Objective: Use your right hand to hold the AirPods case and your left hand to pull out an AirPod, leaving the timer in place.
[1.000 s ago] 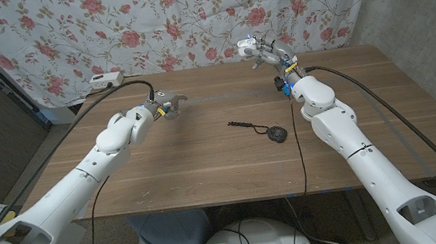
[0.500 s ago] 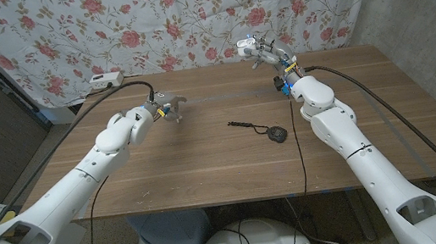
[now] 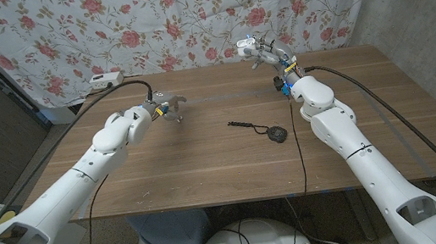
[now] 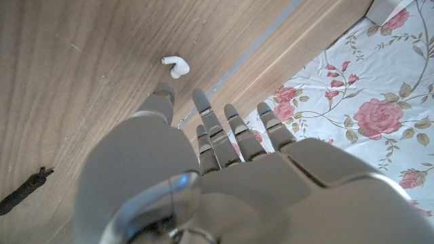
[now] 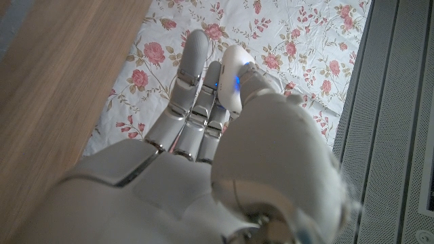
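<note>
One AirPod (image 4: 176, 66) lies beyond the open left robot hand (image 4: 203, 135); right robot hand (image 5: 203, 102) grips one AirPods case (image 5: 234, 85).

The table (image 3: 208, 170) stands before the curtain (image 3: 186, 15). The timer (image 3: 277, 135) lies on the table right of centre, its strap (image 3: 244, 124) extending left and far. The AirPod (image 4: 177, 66) lies on the table just beyond the left hand (image 3: 167, 109). The right hand (image 3: 263, 50) holds the AirPods case (image 3: 246, 47) above the far edge, well right of the left hand.

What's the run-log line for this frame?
right robot hand: holds AirPods case raised | left robot hand: open above table | AirPod: lying on table | timer: untouched
</note>
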Robot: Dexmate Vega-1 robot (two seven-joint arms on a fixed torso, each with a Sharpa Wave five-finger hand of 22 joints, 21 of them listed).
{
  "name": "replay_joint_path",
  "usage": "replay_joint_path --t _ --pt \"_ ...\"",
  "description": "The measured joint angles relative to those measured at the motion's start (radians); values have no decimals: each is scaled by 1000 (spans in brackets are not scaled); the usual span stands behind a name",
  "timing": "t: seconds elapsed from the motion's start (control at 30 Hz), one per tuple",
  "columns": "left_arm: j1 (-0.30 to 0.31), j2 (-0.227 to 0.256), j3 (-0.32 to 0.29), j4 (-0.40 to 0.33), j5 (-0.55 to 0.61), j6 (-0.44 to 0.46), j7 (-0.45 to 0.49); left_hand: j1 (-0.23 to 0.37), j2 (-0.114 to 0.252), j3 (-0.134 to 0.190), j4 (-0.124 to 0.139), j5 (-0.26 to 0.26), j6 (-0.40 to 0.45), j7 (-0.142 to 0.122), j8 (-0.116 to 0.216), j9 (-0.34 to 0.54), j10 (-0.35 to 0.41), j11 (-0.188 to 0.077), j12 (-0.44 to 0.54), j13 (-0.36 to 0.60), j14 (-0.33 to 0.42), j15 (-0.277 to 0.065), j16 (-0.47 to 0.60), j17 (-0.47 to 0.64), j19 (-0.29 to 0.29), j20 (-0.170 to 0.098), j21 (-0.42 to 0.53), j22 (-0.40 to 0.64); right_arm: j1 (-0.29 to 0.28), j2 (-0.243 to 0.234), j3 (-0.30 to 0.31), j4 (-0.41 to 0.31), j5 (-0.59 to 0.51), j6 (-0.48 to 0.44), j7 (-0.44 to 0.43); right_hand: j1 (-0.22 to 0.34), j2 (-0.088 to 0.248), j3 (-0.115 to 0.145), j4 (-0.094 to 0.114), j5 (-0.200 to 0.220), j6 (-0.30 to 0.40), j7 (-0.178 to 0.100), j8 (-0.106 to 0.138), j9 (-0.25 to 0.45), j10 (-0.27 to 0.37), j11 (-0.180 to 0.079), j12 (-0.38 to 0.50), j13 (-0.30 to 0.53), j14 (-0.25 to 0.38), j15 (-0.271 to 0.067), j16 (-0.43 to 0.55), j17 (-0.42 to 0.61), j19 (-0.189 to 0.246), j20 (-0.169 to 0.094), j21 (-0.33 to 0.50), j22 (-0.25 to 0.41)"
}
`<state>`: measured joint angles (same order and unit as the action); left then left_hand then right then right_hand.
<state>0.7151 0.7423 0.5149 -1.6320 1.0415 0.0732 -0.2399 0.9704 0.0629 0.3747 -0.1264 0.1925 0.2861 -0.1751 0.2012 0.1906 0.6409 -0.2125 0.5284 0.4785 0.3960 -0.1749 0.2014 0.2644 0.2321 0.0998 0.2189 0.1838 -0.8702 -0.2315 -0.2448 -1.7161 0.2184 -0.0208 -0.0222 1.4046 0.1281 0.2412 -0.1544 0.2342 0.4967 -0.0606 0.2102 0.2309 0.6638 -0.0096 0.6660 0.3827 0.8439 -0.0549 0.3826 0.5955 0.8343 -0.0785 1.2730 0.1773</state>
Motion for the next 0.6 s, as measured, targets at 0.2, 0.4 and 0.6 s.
replay_joint_path --t 0.2,0.4,0.6 --pt "18 -9 -33 -30 -7 0 3 -10 -3 -4 4 0 0 0 0 0 0 0 -15 -10 0 0 0 -7 0 0 0 0 0 -1 0 0 0 0 4 0 0 0 0 0 0 0 0 0 0 0 4 0 0 0 0 0 0 0 0 0" --pt "35 -20 -66 -72 -84 7 24 -18 -3 -8 8 -4 -4 4 0 0 0 0 -19 -15 0 0 0 -9 0 0 0 0 -3 -3 -1 0 1 0 7 0 0 0 0 2 0 0 0 0 3 3 8 0 0 0 0 0 0 0 0 0" --pt "50 -37 -100 -112 -162 6 46 -22 1 -13 4 -4 -9 9 0 0 0 0 -28 -24 0 0 0 -14 0 0 0 0 -4 -3 -1 8 7 2 12 0 0 0 0 3 0 0 0 0 4 3 8 0 0 0 0 0 0 0 0 0"
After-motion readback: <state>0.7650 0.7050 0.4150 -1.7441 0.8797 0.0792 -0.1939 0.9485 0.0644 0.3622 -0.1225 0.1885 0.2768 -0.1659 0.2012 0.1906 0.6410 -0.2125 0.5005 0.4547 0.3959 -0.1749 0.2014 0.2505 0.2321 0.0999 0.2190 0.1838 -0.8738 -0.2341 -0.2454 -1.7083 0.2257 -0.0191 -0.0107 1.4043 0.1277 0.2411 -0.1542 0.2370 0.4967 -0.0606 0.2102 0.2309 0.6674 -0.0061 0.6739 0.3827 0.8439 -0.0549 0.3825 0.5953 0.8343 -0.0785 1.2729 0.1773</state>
